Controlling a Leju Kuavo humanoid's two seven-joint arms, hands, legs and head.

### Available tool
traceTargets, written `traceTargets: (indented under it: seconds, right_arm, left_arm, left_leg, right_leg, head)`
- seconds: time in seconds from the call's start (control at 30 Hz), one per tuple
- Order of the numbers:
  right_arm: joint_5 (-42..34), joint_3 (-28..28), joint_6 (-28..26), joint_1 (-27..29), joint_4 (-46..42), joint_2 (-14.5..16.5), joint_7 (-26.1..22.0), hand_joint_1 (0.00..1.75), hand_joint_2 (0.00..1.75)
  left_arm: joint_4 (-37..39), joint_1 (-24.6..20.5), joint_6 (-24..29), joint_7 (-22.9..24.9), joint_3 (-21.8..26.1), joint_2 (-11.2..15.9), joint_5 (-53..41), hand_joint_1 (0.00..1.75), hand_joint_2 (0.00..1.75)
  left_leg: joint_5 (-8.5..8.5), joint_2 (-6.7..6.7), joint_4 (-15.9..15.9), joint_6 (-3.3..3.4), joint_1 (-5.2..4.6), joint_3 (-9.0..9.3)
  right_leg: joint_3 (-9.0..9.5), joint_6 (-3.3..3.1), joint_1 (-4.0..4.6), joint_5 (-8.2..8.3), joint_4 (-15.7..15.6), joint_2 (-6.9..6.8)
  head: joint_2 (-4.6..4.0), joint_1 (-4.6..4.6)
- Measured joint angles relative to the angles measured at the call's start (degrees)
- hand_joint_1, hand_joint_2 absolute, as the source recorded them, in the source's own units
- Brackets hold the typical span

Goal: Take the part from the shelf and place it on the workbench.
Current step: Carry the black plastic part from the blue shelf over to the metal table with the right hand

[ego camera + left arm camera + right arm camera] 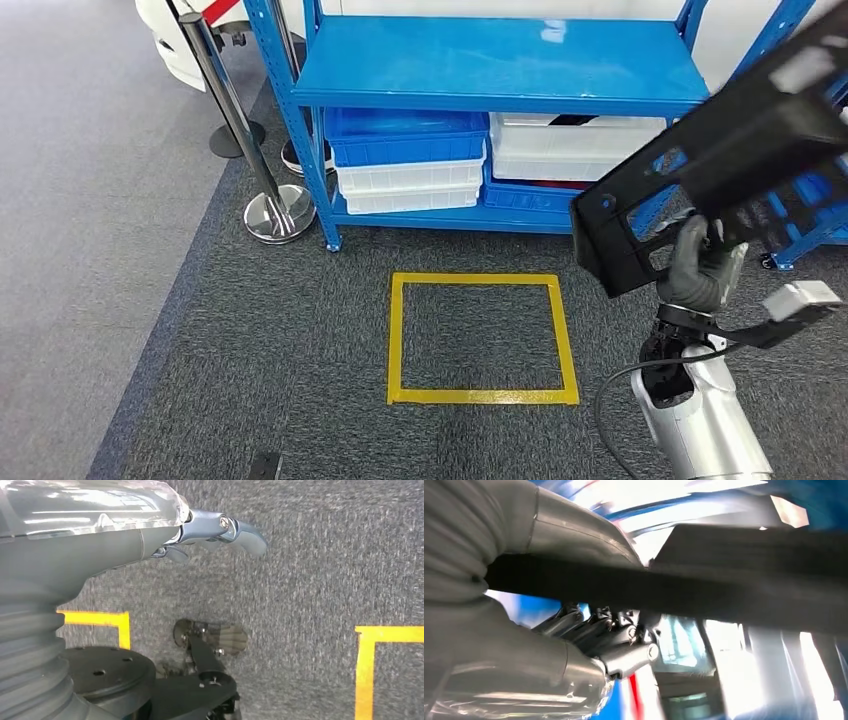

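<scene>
Right hand (697, 268) gripping black part (720, 160) raised before blue shelf (500, 62), left hand (220, 532) hanging empty, fingers loosely apart, over carpet

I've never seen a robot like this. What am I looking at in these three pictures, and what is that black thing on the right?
The wide picture is the humanoid robot's own head view, looking down at grey carpet with a yellow taped square and a blue shelf holding blue and white bins. Its silver right arm rises from below, and the right hand grips a black frame-like part, tilted in the air. The other two pictures come from cameras at the wrists. The right wrist view shows the fingers wrapped under that black part. The left wrist view shows the left hand holding nothing, above the carpet.
</scene>
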Motion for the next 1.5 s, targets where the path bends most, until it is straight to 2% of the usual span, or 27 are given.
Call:
traceTargets:
  seconds: [0.03, 0.1, 0.17, 0.2, 0.23, 0.27, 0.3, 0.37, 0.43, 0.47, 0.53, 0.57, 0.63, 0.7, 0.73, 0.77, 0.87, 0.93, 1.07, 1.13, 1.2, 1.23, 1.27, 1.3, 1.4, 1.43, 1.5]
  right_arm:
    - [-6.1, 0.2, 0.2, 1.1, -2.2, 0.5, -0.1, 1.75, 1.75]
    - [-8.6, 0.7, -0.2, 3.1, -6.1, 1.4, -0.1, 1.75, 1.75]
    - [1.0, 1.2, -1.4, 4.8, -9.3, 2.4, -0.1, 1.75, 1.75]
    - [8.7, 1.4, -2.0, 5.6, -10.6, 2.9, -0.1, 1.75, 1.75]
    - [16.7, 1.7, -2.6, 6.4, -11.6, 3.4, -0.1, 1.75, 1.75]
    - [23.9, 2.1, -3.1, 7.1, -12.4, 3.8, -0.1, 1.75, 1.75]
    - [29.1, 2.6, -3.7, 7.9, -13.0, 4.0, -0.1, 1.75, 1.75]
    - [33.1, 3.6, -4.5, 9.1, -14.1, 4.5, -0.1, 1.75, 1.75]
    - [32.1, 4.0, -5.1, 9.7, -14.7, 4.9, -0.1, 1.75, 1.75]
    - [31.4, 4.1, -5.3, 9.7, -14.9, 5.1, -0.1, 1.75, 1.75]
    - [31.0, 4.2, -5.3, 9.8, -15.0, 5.3, 0.0, 1.75, 1.75]
    - [31.0, 4.2, -5.1, 9.8, -15.0, 5.3, 0.0, 1.75, 1.75]
    - [31.0, 4.3, -4.8, 10.0, -15.0, 5.3, 0.0, 1.75, 1.75]
    - [31.3, 4.5, -4.9, 10.5, -15.0, 5.3, 0.0, 1.75, 1.75]
    - [31.4, 4.6, -5.0, 10.9, -15.0, 5.3, 0.0, 1.75, 1.75]
    - [31.6, 4.6, -5.2, 11.2, -15.0, 5.3, 0.0, 1.75, 1.75]
    - [31.5, 4.7, -5.8, 12.0, -15.1, 5.3, 0.1, 1.75, 1.75]
    - [31.1, 4.8, -6.2, 12.4, -15.2, 5.4, 0.4, 1.75, 1.75]
    - [30.1, 4.9, -7.4, 13.0, -15.0, 5.5, 0.7, 1.75, 1.75]
    - [29.6, 4.9, -7.4, 12.9, -15.0, 5.5, 0.7, 1.75, 1.75]
    - [29.8, 4.9, -7.7, 13.1, -15.0, 5.5, 0.6, 1.75, 1.75]
    - [30.4, 4.9, -8.3, 13.2, -14.9, 5.5, 0.6, 1.75, 1.75]
    - [31.4, 4.9, -9.2, 13.3, -14.9, 5.5, 0.6, 1.75, 1.75]
    - [32.9, 4.9, -10.4, 13.3, -14.9, 5.5, 0.6, 1.75, 1.75]
    - [36.1, 4.9, -12.8, 13.2, -14.8, 5.5, 1.9, 1.75, 1.75]
    - [36.4, 5.0, -12.7, 13.0, -14.7, 5.5, 2.6, 1.75, 1.75]
    - [36.7, 5.2, -13.0, 12.6, -14.3, 5.4, 2.9, 1.75, 1.75]
  left_arm:
    - [0.0, 0.1, 0.0, 0.1, 0.0, 0.0, 0.1, 0.0, 1.75]
    - [0.0, 0.4, 0.2, 0.2, 0.0, 0.1, 0.1, 0.0, 1.75]
    - [0.0, 0.3, 0.4, -0.3, 0.1, 0.1, 0.5, 0.0, 1.75]
    - [0.0, 0.3, 0.4, -0.9, 0.2, 0.1, 0.7, 0.0, 1.75]
    - [0.0, 0.2, 0.5, -1.6, 0.3, 0.1, 1.0, 0.0, 1.75]
    - [0.0, 0.2, 0.4, -2.4, 0.4, 0.1, 1.3, 0.0, 1.75]
    - [0.0, 0.2, 0.0, -3.2, 0.6, 0.2, 1.7, 0.0, 1.75]
    - [0.0, 0.1, -1.2, -4.5, 1.2, 0.3, 2.7, 0.0, 1.75]
    - [0.0, -0.1, -2.8, -5.2, 2.0, 0.5, 3.6, 0.0, 1.75]
    - [0.0, -0.1, -3.6, -5.3, 2.3, 0.6, 3.9, 0.0, 1.75]
    - [0.0, -0.1, -4.7, -5.1, 2.9, 0.7, 4.2, 0.0, 1.75]
    - [0.0, -0.2, -5.1, -4.6, 3.1, 0.7, 4.3, 0.0, 1.75]
    - [0.0, -0.3, -5.6, -3.4, 3.4, 0.7, 4.7, 0.0, 1.75]
    - [0.0, -0.3, -5.6, -2.6, 3.6, 0.7, 5.0, 0.0, 1.75]
    - [0.0, -0.3, -5.4, -2.5, 3.7, 0.7, 4.9, 0.0, 1.75]
    - [0.0, -0.3, -5.1, -2.4, 3.7, 0.7, 4.9, 0.0, 1.75]
    - [0.0, -0.3, -4.5, -2.3, 3.7, 0.7, 4.7, 0.0, 1.75]
    - [0.0, -0.4, -4.2, -2.3, 3.7, 0.7, 4.5, 0.0, 1.75]
    - [0.0, -0.3, -4.0, -2.4, 3.7, 0.7, 3.9, 0.0, 1.75]
    - [0.0, -0.3, -3.8, -2.4, 3.7, 0.7, 3.9, 0.0, 1.75]
    - [0.0, -0.2, -3.8, -2.4, 3.7, 0.7, 4.0, 0.0, 1.75]
    - [0.0, -0.1, -3.7, -2.4, 3.7, 0.7, 4.0, 0.0, 1.75]
    - [0.0, 0.0, -3.7, -2.5, 3.7, 0.7, 4.0, 0.0, 1.75]
    - [0.0, 0.1, -3.6, -2.7, 3.7, 0.7, 4.0, 0.0, 1.75]
    - [0.0, 0.0, -3.3, -3.2, 3.7, 0.7, 3.9, 0.0, 1.75]
    - [0.0, 0.0, -3.3, -3.2, 3.7, 0.8, 3.9, 0.0, 1.75]
    - [0.0, -0.1, -3.2, -2.9, 3.7, 0.7, 3.8, 0.0, 1.75]
  left_leg:
    - [-0.34, -0.04, 0.2, -0.34, 0.05, -0.27]
    - [-3.99, -0.11, 3.3, -0.94, 0.17, -1.38]
    - [-9.48, -0.09, 10.5, -1.37, 0.39, -3.15]
    - [-10.98, -0.09, 14.0, -1.51, 0.43, -3.78]
    - [-11.15, -0.09, 16.2, -1.57, 0.45, -3.75]
    - [-10.19, -0.09, 16.5, -1.5, 0.43, -2.91]
    - [-8.54, -0.11, 14.7, -1.24, 0.36, -1.05]
    - [-6.39, -0.12, 6.9, -0.19, 0.06, 4.59]
    - [-6.81, -0.1, 0.3, 0.47, -0.29, 8.71]
    - [-7.28, -0.08, -1.1, 0.53, -0.43, 9.39]
    - [-6.92, 0.07, -2.2, 0.74, -0.34, 9.42]
    - [-6.54, 0.2, -2.7, 1.0, -0.17, 9.38]
    - [-5.78, 0.49, -3.1, 1.46, 0.12, 9.07]
    - [-5.44, 0.56, -2.8, 1.58, 0.16, 8.31]
    - [-5.35, 0.57, -2.5, 1.54, 0.21, 7.96]
    - [-5.32, 0.56, -2.2, 1.46, 0.27, 7.65]
    - [-5.73, 0.55, -0.9, 0.75, 0.39, 6.83]
    - [-6.05, 0.57, 0.1, 0.03, 0.26, 6.14]
    - [-6.67, 0.58, 1.0, -1.34, 0.42, 5.41]
    - [-9.6, 0.52, 5.5, -1.85, 0.58, 3.5]
    - [-13.07, 0.51, 12.9, -2.17, 0.71, 0.29]
    - [-13.76, 0.51, 15.5, -2.23, 0.75, -0.77]
    - [-13.35, 0.51, 16.0, -2.19, 0.76, -0.87]
    - [-11.96, 0.5, 14.3, -2.04, 0.75, 0.08]
    - [-7.24, 0.44, 3.3, -1.01, 0.53, 5.56]
    - [-6.68, 0.44, 0.9, -0.84, 0.42, 6.57]
    - [-6.53, 0.38, -0.3, -0.92, 0.26, 6.75]
  right_leg:
    - [-0.27, -0.46, -0.13, 0.51, -0.3, -0.07]
    - [-1.15, -1.47, -0.44, 1.65, -0.6, -0.17]
    - [-2.37, -1.95, -0.35, 2.55, -0.6, -0.07]
    - [-2.97, -2.0, -0.28, 2.95, -0.6, 0.0]
    - [-3.51, -2.0, -0.19, 3.35, -0.6, 0.05]
    - [-3.96, -1.97, -0.07, 3.7, -0.6, 0.09]
    - [-4.31, -1.93, 0.09, 4.03, -0.6, 0.11]
    - [-4.77, -1.74, 0.45, 4.57, -0.5, -0.05]
    - [-5.07, -1.29, 0.55, 5.13, -0.5, -0.38]
    - [-5.24, -0.99, 0.51, 5.45, -0.5, -0.52]
    - [-5.53, -0.35, 0.37, 5.79, -0.4, -0.52]
    - [-5.93, -0.08, 0.35, 5.18, 0.3, -0.42]
    - [-8.04, 0.39, 0.19, 1.71, 5.3, -0.14]
    - [-10.97, 0.87, -0.06, -2.15, 13.0, 0.02]
    - [-11.58, 1.1, -0.23, -2.83, 15.1, 0.03]
    - [-11.16, 1.29, -0.4, -2.47, 15.3, 0.02]
    - [-5.33, 1.44, -0.78, 1.42, 5.7, -0.04]
    - [-3.42, 0.86, -0.63, 1.99, 1.8, 0.06]
    - [-3.68, -0.81, -0.39, 2.21, 1.2, 0.16]
    - [-3.73, -1.52, -0.51, 2.56, 0.9, 0.1]
    - [-3.96, -1.88, -0.35, 2.74, 0.9, 0.1]
    - [-4.05, -1.95, -0.26, 2.81, 0.9, 0.12]
    - [-4.1, -1.98, -0.17, 2.86, 1.0, 0.16]
    - [-4.11, -1.97, -0.1, 2.9, 1.0, 0.2]
    - [-4.13, -1.63, 0.13, 3.12, 1.1, 0.3]
    - [-4.29, -1.43, 0.25, 3.18, 1.2, 0.31]
    - [-4.71, -1.2, 0.37, 3.4, 1.3, 0.32]
  head:
    - [0.01, 0.0]
    - [0.01, -0.01]
    - [0.01, -0.01]
    - [0.0, -0.02]
    - [0.0, -0.02]
    - [0.0, -0.02]
    - [0.0, -0.02]
    - [0.01, -0.02]
    - [0.01, -0.02]
    - [0.01, -0.02]
    - [0.0, -0.02]
    - [0.0, -0.01]
    - [0.0, -0.01]
    - [0.0, -0.01]
    - [0.0, -0.01]
    - [0.01, -0.01]
    - [0.01, -0.01]
    - [0.01, -0.05]
    - [0.01, -0.1]
    - [0.01, -0.1]
    - [0.01, -0.1]
    - [0.01, -0.1]
    - [0.02, -0.1]
    - [0.02, -0.1]
    - [0.01, -0.1]
    - [0.0, -0.1]
    - [0.01, -0.09]
